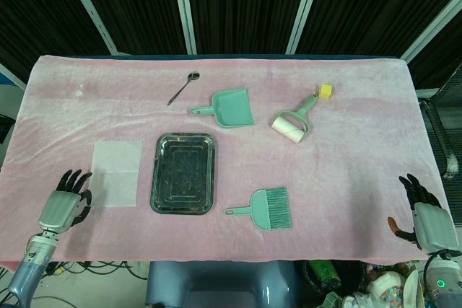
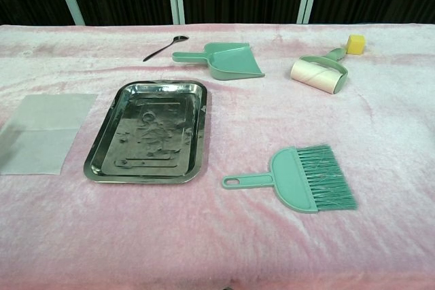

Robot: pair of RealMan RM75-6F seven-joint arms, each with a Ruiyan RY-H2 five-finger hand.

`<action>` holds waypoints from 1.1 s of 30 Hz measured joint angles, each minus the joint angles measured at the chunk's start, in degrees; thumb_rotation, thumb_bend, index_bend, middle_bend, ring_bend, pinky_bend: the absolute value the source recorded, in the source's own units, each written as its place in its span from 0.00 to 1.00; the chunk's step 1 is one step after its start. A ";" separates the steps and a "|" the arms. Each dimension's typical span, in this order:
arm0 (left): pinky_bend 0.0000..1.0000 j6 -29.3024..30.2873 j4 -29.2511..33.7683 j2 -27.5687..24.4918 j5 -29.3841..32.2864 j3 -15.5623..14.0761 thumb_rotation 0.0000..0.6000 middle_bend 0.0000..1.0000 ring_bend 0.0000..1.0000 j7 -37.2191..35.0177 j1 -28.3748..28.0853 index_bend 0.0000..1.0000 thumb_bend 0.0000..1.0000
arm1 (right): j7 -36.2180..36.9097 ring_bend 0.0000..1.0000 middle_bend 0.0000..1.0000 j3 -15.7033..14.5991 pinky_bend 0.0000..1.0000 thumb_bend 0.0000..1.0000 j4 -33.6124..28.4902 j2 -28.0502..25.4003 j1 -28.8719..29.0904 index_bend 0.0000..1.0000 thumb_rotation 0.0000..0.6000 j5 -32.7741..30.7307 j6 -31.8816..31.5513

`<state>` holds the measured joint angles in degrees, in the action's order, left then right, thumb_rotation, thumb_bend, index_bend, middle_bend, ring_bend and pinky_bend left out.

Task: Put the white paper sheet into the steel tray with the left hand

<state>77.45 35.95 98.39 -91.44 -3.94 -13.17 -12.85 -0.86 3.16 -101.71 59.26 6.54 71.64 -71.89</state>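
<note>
The left hand (image 1: 65,203) rests with fingers spread and nothing in it, just left of the sheet (image 1: 116,173), which lies flat on the bench (image 1: 346,171) beside the tray (image 1: 182,173). To do this well, I judge it should press on the sheet's near edge, drag or pinch up a corner, then lift it right over the tray's rim. The right hand (image 1: 422,218) is likewise bare and spread, well apart. Only the head view shows either hand; the chest view shows the tray's embossed floor.

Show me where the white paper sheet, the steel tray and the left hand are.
white paper sheet (image 1: 115,174), head view, middle of the sheet.
steel tray (image 1: 156,178), head view, left rim.
left hand (image 1: 63,205), head view, back of the hand.
</note>
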 measured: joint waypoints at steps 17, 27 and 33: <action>0.00 -1.21 0.76 0.28 0.74 0.73 1.00 0.15 0.00 -1.00 -0.75 0.63 0.53 | 0.28 0.10 0.01 0.05 0.16 0.27 -0.50 -0.37 0.04 0.04 1.00 -0.48 0.52; 0.00 3.63 9.32 -3.89 1.63 4.70 1.00 0.16 0.00 -3.04 -2.29 0.63 0.53 | 0.37 0.10 0.01 -0.06 0.16 0.27 -0.61 -0.47 0.03 0.04 1.00 -0.49 0.69; 0.00 4.97 19.69 -10.09 2.19 9.28 1.00 0.16 0.00 -2.16 -6.02 0.63 0.53 | 0.04 0.10 0.01 -0.10 0.16 0.27 -0.62 -0.34 0.09 0.04 1.00 -0.67 0.80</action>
<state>82.42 55.64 88.30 -89.25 5.34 -15.32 -18.86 -0.83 3.07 -102.33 58.92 6.63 70.97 -71.09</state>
